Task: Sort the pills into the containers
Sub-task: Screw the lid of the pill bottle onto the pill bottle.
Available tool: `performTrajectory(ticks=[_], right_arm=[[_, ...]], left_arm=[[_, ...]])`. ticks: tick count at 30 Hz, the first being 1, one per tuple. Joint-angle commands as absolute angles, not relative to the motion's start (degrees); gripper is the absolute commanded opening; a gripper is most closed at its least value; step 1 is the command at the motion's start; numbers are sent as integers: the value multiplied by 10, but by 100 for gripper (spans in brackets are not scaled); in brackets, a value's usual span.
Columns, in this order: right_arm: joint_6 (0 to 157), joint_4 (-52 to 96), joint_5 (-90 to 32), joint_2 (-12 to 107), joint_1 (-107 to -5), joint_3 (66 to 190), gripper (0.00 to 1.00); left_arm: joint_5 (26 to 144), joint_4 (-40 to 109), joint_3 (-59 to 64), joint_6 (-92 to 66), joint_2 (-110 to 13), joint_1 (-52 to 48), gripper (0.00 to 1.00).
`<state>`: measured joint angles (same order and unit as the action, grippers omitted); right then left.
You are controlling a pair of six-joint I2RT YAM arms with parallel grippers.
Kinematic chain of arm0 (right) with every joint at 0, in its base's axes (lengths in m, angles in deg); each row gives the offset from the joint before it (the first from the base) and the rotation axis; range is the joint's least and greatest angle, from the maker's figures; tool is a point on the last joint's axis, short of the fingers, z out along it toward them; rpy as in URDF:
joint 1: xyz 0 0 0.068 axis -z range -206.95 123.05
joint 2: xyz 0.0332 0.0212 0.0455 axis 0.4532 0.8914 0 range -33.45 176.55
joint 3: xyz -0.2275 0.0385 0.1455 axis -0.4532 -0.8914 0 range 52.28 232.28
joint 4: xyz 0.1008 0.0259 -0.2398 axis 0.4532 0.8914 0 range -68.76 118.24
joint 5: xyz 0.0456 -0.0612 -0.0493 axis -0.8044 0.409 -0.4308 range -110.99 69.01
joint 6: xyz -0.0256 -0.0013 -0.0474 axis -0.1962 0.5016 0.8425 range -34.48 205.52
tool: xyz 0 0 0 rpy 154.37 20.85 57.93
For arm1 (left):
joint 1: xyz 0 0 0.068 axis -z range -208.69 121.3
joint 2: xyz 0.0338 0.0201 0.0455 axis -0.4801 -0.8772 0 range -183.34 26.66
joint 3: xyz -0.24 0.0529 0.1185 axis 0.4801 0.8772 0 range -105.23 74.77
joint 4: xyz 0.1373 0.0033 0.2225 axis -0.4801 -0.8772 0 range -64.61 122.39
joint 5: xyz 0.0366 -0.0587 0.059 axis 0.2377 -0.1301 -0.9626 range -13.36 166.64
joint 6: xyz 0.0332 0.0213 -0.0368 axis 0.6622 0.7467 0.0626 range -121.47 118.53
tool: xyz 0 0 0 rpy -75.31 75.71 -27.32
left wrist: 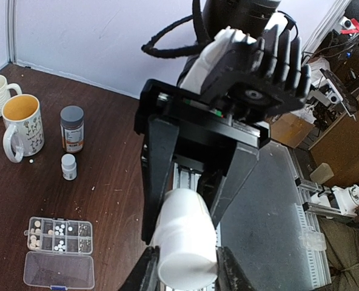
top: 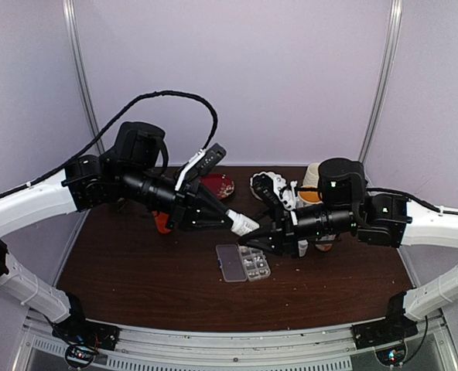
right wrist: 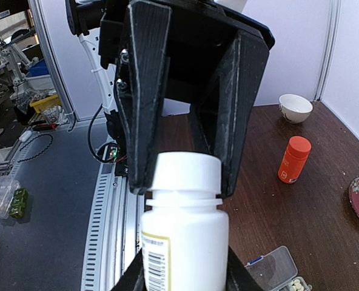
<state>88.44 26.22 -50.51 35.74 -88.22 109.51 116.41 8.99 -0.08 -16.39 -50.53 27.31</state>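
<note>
Two pincers clamp white bottle (right wrist: pixel 185 242): right pincer (right wrist: pixel 182 282) on barcoded body, left pincer (right wrist: pixel 185 182) on cap (right wrist: pixel 185 167); wording unreadable.

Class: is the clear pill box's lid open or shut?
Open: the lid lies folded back flat beside the pill box, its cells uncovered.

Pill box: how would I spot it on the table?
Look near the middle of the dark brown table, towards its front edge. The pill box lies there: flat, clear, lid open, unlike the upright bottles and mugs.
</note>
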Motion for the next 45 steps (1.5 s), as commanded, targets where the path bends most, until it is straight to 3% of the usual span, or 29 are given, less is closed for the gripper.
performTrajectory(ticks=[1, 7, 18, 22, 28, 34, 45], right_arm=[[914, 298, -460, 363, -890, 1125, 0], [981, 326, -355, 372, -910, 1147, 0], [1068, 261, -158, 370, -964, 1146, 0], [1081, 230, -137, 358, -976, 1127, 0], [1007, 286, -344, 366, -940, 1158, 0], [918, 284, -535, 368, -898, 1169, 0], [777, 236, -685, 363, -866, 1148, 0]], left_arm=[[1145, 73, -40, -183, -516, 275, 0], [1114, 35, -75, -274, -536, 275, 0], [1081, 120, -19, -479, -534, 296, 0], [1088, 153, -2, -511, -539, 297, 0], [1134, 136, -27, -408, -557, 301, 0], [1161, 98, -47, -195, -575, 323, 0], [1164, 64, -27, 272, -559, 337, 0]])
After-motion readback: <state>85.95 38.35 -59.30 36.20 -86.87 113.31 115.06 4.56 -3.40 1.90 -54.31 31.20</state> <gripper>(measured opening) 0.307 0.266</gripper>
